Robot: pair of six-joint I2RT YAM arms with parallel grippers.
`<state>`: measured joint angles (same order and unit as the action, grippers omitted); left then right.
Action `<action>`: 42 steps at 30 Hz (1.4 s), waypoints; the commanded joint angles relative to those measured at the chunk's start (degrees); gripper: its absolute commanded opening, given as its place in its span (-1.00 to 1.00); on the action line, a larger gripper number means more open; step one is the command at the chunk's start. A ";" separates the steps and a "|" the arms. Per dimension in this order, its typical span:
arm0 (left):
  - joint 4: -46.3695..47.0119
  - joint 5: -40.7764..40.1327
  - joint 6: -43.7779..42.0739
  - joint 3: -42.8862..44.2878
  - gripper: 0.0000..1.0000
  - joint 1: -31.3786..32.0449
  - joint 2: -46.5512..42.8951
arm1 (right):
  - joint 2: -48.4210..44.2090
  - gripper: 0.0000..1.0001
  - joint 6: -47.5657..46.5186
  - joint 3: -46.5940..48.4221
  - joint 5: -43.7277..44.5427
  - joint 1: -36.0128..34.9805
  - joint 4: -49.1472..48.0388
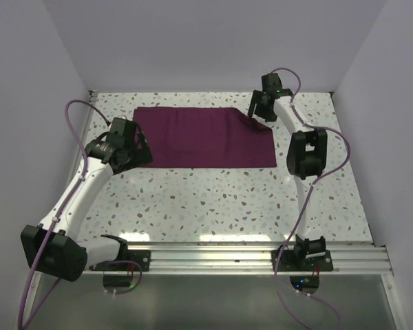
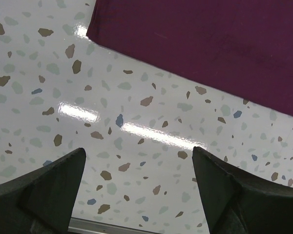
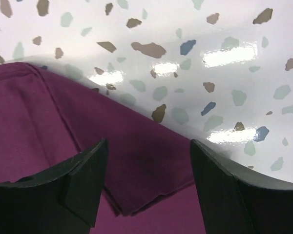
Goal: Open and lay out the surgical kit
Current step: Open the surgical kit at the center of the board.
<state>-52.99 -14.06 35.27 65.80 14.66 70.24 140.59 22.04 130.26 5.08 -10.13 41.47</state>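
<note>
Right gripper (image 3: 147,158): jaws spread, grasping nothing, above a folded corner of the dark maroon cloth wrap (image 3: 49,122).
Cloth position: flat at the far middle, between both arms.
Left gripper (image 2: 139,161): jaws released over the white speckled table (image 2: 136,126), cloth edge just ahead.

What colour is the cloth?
The cloth is plain dark maroon-purple, best seen from the top external view.

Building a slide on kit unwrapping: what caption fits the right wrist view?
Open right gripper poised over a corner of the maroon cloth on the speckled table.
</note>
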 commanded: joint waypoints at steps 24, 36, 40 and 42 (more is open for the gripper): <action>1.31 1.23 2.00 0.21 0.86 0.55 -2.12 | -18.77 0.32 -2.70 -14.93 -4.82 -0.41 -4.03; 1.49 1.94 2.09 -1.38 0.87 0.64 -3.97 | -20.27 0.15 -4.64 -20.04 -6.49 -1.21 -2.98; 1.14 1.94 2.18 -1.46 0.86 0.73 -4.32 | -19.66 0.13 -4.82 -20.57 -6.58 -1.56 -3.24; 1.05 1.94 2.00 -1.55 0.86 0.73 -4.67 | -18.87 0.13 -4.99 -19.96 -6.40 -1.65 -3.15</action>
<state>-52.88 -12.38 36.47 64.71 15.09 67.33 124.38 18.35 109.67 0.21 -11.29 38.41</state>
